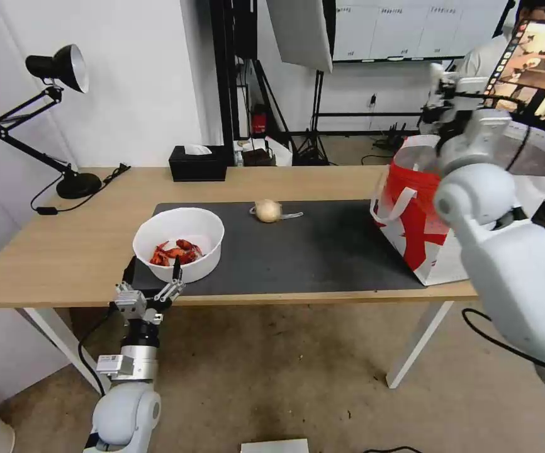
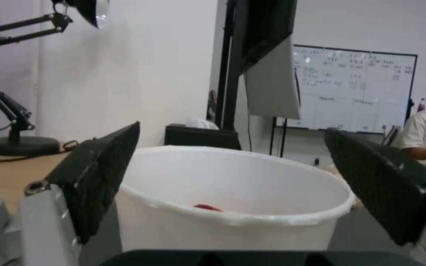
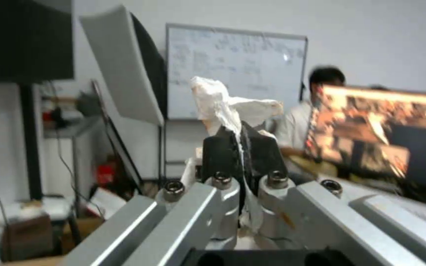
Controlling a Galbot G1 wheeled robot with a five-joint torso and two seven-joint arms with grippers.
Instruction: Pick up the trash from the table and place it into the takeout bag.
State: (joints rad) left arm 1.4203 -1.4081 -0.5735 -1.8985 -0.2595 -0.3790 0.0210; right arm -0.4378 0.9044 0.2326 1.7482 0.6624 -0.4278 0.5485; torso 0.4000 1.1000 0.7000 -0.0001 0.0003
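- Spanning the head view, the table [image 1: 65,251] is a long light-wood top on white legs, with a dark grey mat [image 1: 310,251] laid over its middle.
- At the table's right end stands the takeout bag [image 1: 411,233], white with a red front panel and white strap handles; the white marks on the red panel form no word that can be read.
- Above the bag's open mouth, the right arm is raised, and the right gripper [image 3: 242,142] is clenched on a crumpled white tissue [image 3: 227,103], which sticks up out of the closed black fingers.
- On the mat's left part sits the white bowl [image 1: 179,242], with red crayfish shells [image 1: 175,253] lying in its bottom.
- Low at the table's near edge, the left gripper [image 1: 175,277] has its black fingers [image 2: 100,173] spread wide, one to each side of the bowl's near wall; whether they touch it I cannot tell.
- Far back on the wood are a black tissue box [image 1: 198,163] with a white sheet at its slot, and a black desk lamp [image 1: 55,119] at the left corner.
- Near the mat's far edge lies the beige lump [image 1: 268,211] in clear wrap, well apart from bowl and bag.
- Behind the room's stands, a whiteboard [image 2: 353,92] carries handwriting too small to read.
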